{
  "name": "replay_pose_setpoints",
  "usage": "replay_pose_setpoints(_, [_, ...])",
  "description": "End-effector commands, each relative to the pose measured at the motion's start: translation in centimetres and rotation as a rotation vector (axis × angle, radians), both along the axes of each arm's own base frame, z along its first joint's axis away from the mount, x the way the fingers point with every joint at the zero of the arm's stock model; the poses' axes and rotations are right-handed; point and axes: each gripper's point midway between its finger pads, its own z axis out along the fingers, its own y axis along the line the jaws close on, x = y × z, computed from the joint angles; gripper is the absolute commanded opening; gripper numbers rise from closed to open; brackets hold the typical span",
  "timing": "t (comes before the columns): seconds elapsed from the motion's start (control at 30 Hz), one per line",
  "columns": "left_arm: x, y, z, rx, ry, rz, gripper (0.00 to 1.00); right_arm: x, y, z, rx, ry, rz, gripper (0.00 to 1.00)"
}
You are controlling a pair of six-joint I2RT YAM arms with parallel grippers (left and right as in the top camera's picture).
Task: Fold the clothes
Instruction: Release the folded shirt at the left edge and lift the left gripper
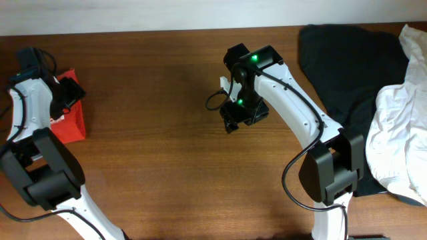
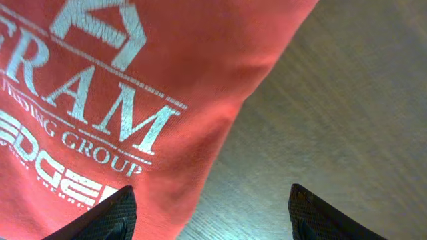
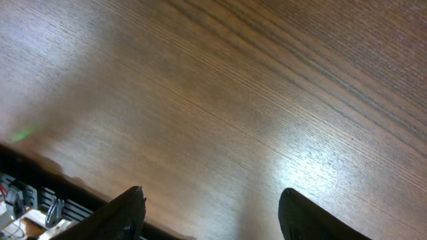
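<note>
Setting: brown wood table [image 1: 153, 167], black garment [image 1: 340, 60] and white garment [image 1: 400, 133] heaped at the right edge.
Shirt [image 1: 70, 120]: red with white lettering, bundled at the far left; long axis apparently near-to-far in the overhead view.
Left gripper [image 2: 210, 207]: right above the shirt's edge, fingers spread, holding nothing.
Right gripper [image 3: 210, 207]: mid-table, well apart from the shirt, spread and empty over wood.
Nearer arm: left, clearly.
</note>
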Motion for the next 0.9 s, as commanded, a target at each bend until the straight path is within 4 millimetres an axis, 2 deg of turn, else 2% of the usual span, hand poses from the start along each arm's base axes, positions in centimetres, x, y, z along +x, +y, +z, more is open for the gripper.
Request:
replay_pose_setpoints(0.0, [-1.5,0.1,-3.7,-0.027,0.104,0.023,0.72,0.0,-0.5,-0.1,-0.011,0.002,0.000,0.68])
replay_pose_setpoints(0.17, [-3.3,-0.7,-7.4,-0.070,0.198,0.033,0.71,-0.1,-0.7,-0.1,-0.022,0.004,0.001,0.68])
replay_pose_setpoints(0.3, [-4.5,-1.1,-8.7,-0.085,0.236,0.032,0.71,0.0,-0.9,-0.2,-0.032,0.002,0.002,0.68])
replay_pose_setpoints(0.4, [-4.9,-0.6,-8.6,-0.048,0.259,-0.007,0.71,0.0,-0.9,-0.2,-0.032,0.001,0.002,0.68])
replay_pose_setpoints(0.53, [-7.1,1.7,-8.0,0.097,0.373,-0.011,0.72,0.0,-1.0,-0.2,-0.038,-0.001,0.002,0.68])
replay_pose_setpoints(0.7, [-7.0,2.2,-7.3,0.124,0.370,-0.016,0.72,0.0,-1.0,-0.2,-0.038,-0.001,0.002,0.68])
replay_pose_setpoints(0.8, [-6.9,3.0,-5.9,0.173,0.359,-0.009,0.72,0.0,-1.0,-0.2,-0.038,-0.002,0.002,0.68])
replay_pose_setpoints(0.87, [-6.5,3.2,-3.9,0.196,0.315,-0.013,0.72,0.0,-0.9,-0.2,-0.037,-0.002,0.002,0.68])
